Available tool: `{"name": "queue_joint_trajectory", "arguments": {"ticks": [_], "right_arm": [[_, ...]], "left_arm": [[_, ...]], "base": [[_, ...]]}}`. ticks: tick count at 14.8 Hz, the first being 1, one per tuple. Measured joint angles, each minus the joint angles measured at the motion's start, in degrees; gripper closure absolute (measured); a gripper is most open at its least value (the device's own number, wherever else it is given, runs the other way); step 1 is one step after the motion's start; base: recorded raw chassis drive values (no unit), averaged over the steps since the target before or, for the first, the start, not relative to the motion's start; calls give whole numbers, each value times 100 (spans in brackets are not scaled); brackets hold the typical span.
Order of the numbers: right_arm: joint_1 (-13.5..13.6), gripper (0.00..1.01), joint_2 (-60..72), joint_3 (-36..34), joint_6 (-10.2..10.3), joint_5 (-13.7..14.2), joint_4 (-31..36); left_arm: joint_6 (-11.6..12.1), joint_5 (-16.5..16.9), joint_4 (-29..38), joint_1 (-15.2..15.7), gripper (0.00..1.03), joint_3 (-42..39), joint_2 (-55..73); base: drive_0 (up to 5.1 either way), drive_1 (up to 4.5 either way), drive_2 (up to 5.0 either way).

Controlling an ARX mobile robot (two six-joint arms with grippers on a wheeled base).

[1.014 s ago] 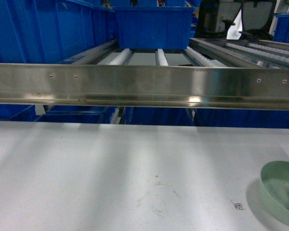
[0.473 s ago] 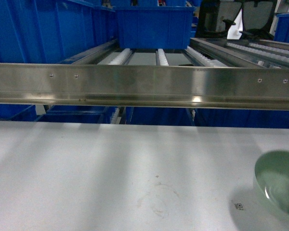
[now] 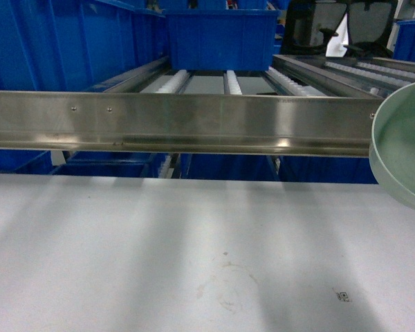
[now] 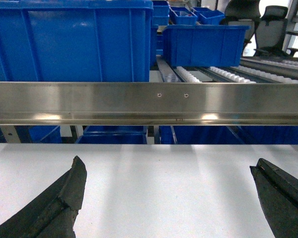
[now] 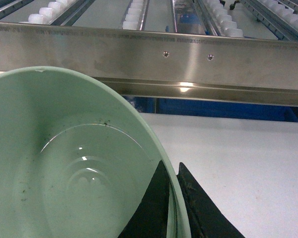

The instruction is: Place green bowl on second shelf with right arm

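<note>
The pale green bowl (image 3: 404,149) hangs in the air at the right edge of the head view, tilted, its rim level with the steel front rail of the second shelf (image 3: 194,124). In the right wrist view my right gripper (image 5: 173,171) is shut on the green bowl (image 5: 64,158), one finger inside the rim and one outside. The rail (image 5: 154,54) and roller tracks lie just beyond the bowl. My left gripper (image 4: 169,173) stands open above the white table (image 4: 164,168), holding nothing. Neither gripper shows in the head view.
A blue crate (image 3: 221,38) sits far back on the roller tracks (image 3: 232,81). A large deep blue crate (image 4: 69,44) fills the shelf's left side. More blue crates stand under the shelf. The white table (image 3: 159,256) carries a small printed tag (image 3: 343,296). Office chairs stand at the back right.
The green bowl has risen from the table at the lower right up to the height of the shelf's front rail. The left gripper's earlier position is not shown.
</note>
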Motion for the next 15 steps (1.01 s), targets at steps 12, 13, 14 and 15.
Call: {"name": "queue_joint_trajectory", "arguments": {"ticks": [12, 13, 14, 15], "right_arm": [[-98, 98, -42, -57, -28, -127, -114], [-103, 98, -42, -57, -28, -127, -114], [-103, 98, -42, -57, -28, -127, -116], [-101, 98, -42, -57, -28, -127, -105]], "left_arm": [[0, 2, 2, 2, 5, 0, 2], [0, 2, -2, 2, 5, 0, 0], [0, 2, 0, 0, 5, 0, 2], [0, 0, -9, 0, 5, 0, 0]], "base": [[0, 0, 0], [0, 0, 0], [0, 0, 0], [0, 0, 0]]}}
